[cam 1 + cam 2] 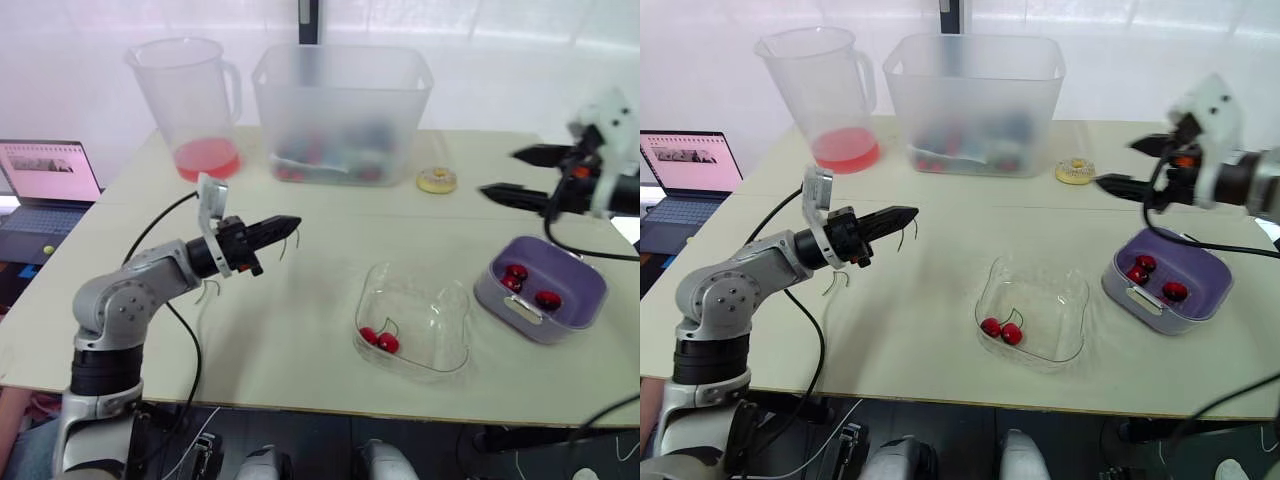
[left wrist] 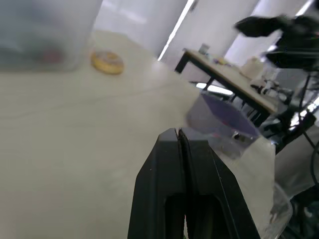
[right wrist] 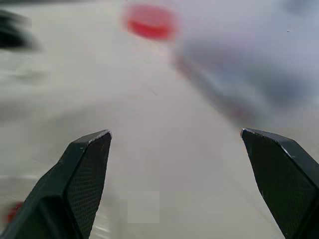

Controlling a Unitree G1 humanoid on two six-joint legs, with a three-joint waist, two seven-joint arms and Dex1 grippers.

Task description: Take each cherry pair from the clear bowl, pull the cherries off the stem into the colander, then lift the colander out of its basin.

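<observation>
Cherries remain for you: one pair (image 1: 379, 341) lies in the clear bowl (image 1: 415, 282) at the lower centre of the frame, so the colander lift is not due yet. Three loose cherries (image 1: 516, 272) already sit in the purple colander (image 1: 580, 290) at the right. Your left fingers (image 1: 285, 224) are pressed tight together at centre left, well clear of the bowl, pinching what looks like a bare stem (image 1: 292, 238), likely for dropping beside the loose stems (image 1: 207, 292) on the worktop (image 1: 300, 330). Your right fingers (image 1: 497, 173) are spread wide and empty, just above and behind the colander, handy for the next pull.
</observation>
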